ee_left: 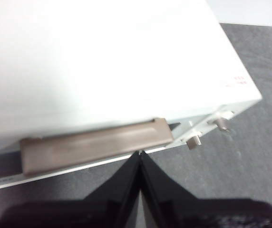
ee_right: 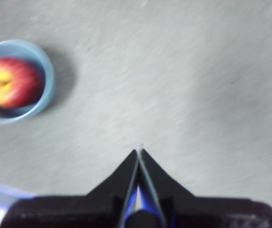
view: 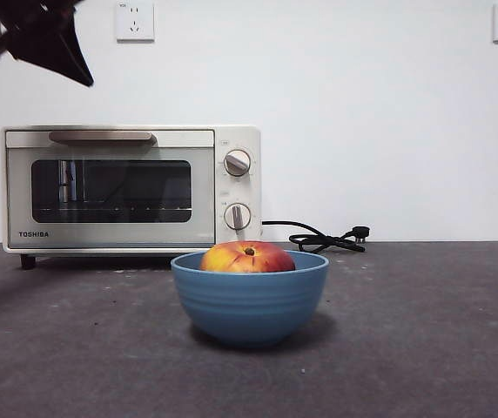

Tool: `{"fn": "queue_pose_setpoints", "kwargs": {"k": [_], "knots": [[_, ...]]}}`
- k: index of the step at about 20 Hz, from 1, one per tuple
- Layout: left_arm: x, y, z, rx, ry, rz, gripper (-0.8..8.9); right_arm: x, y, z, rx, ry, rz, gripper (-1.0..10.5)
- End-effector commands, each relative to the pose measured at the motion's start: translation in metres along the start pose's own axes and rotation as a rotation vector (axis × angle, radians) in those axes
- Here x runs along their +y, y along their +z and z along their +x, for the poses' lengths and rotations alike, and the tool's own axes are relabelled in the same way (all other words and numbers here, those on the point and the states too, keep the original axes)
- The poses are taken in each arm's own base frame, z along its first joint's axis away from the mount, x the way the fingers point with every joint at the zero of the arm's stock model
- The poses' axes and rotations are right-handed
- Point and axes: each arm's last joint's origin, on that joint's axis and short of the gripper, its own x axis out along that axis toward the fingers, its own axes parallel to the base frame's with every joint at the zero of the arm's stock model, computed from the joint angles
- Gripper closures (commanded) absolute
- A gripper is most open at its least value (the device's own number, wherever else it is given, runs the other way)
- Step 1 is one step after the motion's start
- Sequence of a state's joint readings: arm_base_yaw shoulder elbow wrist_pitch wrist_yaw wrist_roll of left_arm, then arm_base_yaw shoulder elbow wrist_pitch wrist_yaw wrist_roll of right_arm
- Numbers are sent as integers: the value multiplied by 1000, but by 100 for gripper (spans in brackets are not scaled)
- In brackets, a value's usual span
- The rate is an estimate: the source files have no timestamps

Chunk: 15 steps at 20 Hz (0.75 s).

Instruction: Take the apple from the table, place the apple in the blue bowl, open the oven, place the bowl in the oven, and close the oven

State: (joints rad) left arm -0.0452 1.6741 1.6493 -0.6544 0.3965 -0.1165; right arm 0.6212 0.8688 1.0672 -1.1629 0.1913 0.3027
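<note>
Nearest the camera, the blue bowl (view: 249,296) is set on the bench (view: 423,348) with the apple (view: 247,258) inside it. Behind, the oven (view: 131,187) is seen closed. Left gripper (ee_left: 140,153) is poised above the oven's handle (ee_left: 95,145), jaws clenched; right gripper (ee_right: 139,150) is held over bare bench, jaws clenched.

One apple (view: 246,258), lying in one blue bowl (view: 249,305). One oven (view: 131,190) on one bench (view: 423,348), with one bar handle (view: 101,136), one glass door (view: 110,192), two round knobs (view: 237,163) and one black cord (view: 323,238) ending in one plug. Two wall sockets (view: 135,20) on the white wall. Two grippers counted: left gripper (ee_left: 140,154) by the handle, right gripper (ee_right: 139,151) above bare bench, each with two black jaws pressed together.
</note>
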Motion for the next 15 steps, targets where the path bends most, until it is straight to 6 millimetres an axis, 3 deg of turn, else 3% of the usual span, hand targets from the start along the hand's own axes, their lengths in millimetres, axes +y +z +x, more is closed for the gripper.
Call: {"fn": "queue_pose_setpoints", "kwargs": {"k": [1,7,15], "knots": [[8,5,13,-3,3,-35,818,-3,-22,6,-11,105,85,954],[23,-2,43,61,20,-72,818,-12,-60,14,-14,129,190,954],[29,-8,52,103,81,-80,819,-12,-61,17,-18,136,228,954]]}}
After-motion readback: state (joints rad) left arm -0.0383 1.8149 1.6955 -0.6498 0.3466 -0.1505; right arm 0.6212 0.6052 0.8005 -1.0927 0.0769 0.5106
